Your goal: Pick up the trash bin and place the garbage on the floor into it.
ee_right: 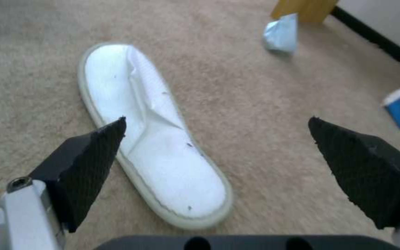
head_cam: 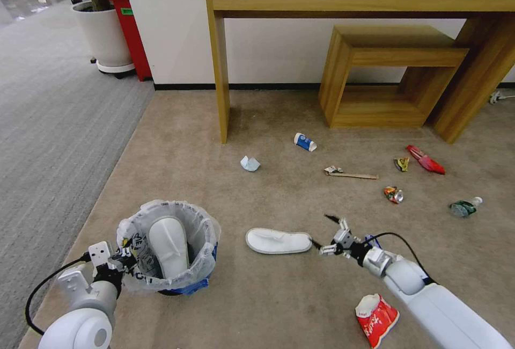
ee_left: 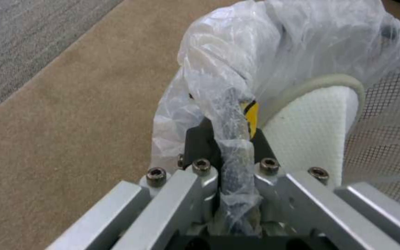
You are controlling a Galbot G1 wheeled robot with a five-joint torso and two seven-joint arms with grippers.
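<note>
- Head view puts the bin (head_cam: 169,247) on the beige floor (head_cam: 279,123) at my near left, one white slipper (head_cam: 167,244) already standing on end inside it.
- Bin looks small and round, blue showing low on the wall, with a thin translucent bag (head_cam: 206,225) draped loosely over the rim; the wrist view shows mesh wall through the plastic.
- My left gripper (ee_left: 233,146) is clamped tight on the near rim, bag pinched between the closed fingers, so I judge the bin itself is taken care of.
- Step in hand, as I read it: collecting the second slipper (head_cam: 278,241), which lies flat on the carpet just right of the bin.
- My right gripper (ee_right: 216,139) hangs just beside the slipper's end, fingers spread wide and holding nothing; in its wrist view one pad (ee_right: 93,152) sits over the slipper's edge.
- Next move, I'd say, calls for lowering and centring across the soft slipper so both pads catch it, then a lift clear of the bag rim.
- Farther out lie the cup (head_cam: 304,142), crumpled paper (head_cam: 250,164), stick (head_cam: 351,175), can (head_cam: 393,194), wrappers (head_cam: 424,159) and bottle (head_cam: 464,207).
- Red carton (head_cam: 376,319) sits nearest me, beside my right arm.
</note>
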